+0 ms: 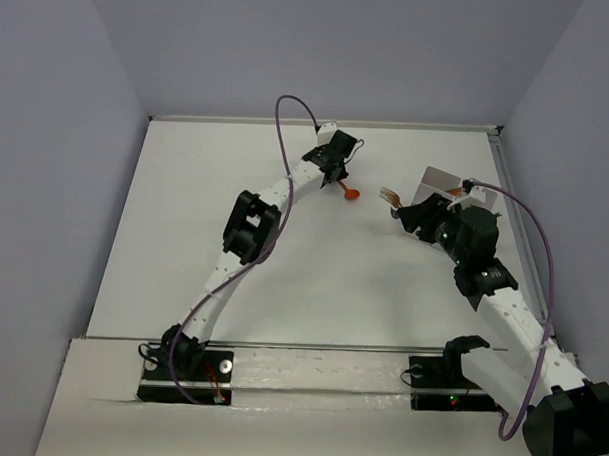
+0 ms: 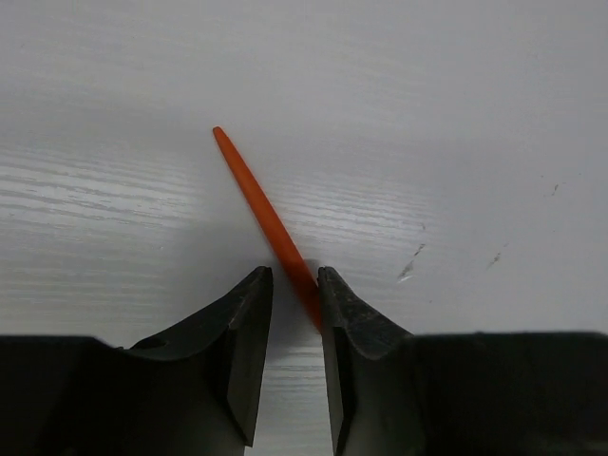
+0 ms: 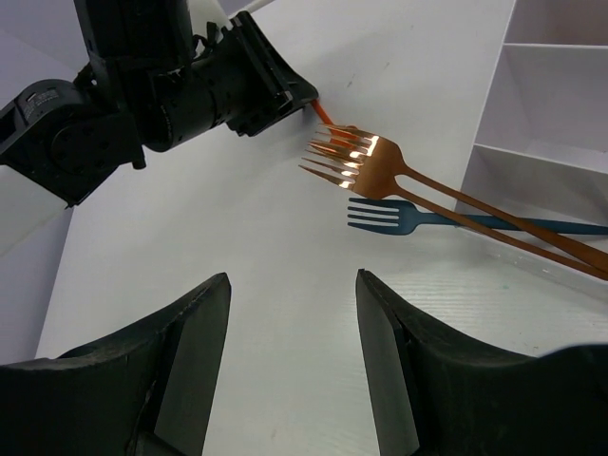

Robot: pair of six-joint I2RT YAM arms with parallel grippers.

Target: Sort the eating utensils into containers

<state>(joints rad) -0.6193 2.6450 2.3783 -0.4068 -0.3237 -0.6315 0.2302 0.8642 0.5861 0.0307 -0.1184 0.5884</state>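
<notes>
Your left gripper [image 2: 294, 277] sits low over the white table [image 1: 184, 234], near 12 o'clock in the overhead view. Its jaws stand narrow, straddling the handle of the thin orange plastic utensil [image 2: 256, 199]. The handle slants across the gap and hugs the finger on the view's right; whether that pad already touches it is hard to tell from the wrist camera. The low stance makes sense: a piece this thin, lying flat, needs a fingertip down at the surface on either side.

Your right gripper [image 3: 290, 309] stands wide with nothing in it, near 2 o'clock, just beside the square translucent-white divided tray [image 3: 541, 150]. Two copper-brown metal forks [image 3: 366, 163] and a teal fork [image 3: 378, 214] lie ahead of it, tines pointing to 9 o'clock, away from the tray. I'd judge it is staged there for those forks.
</notes>
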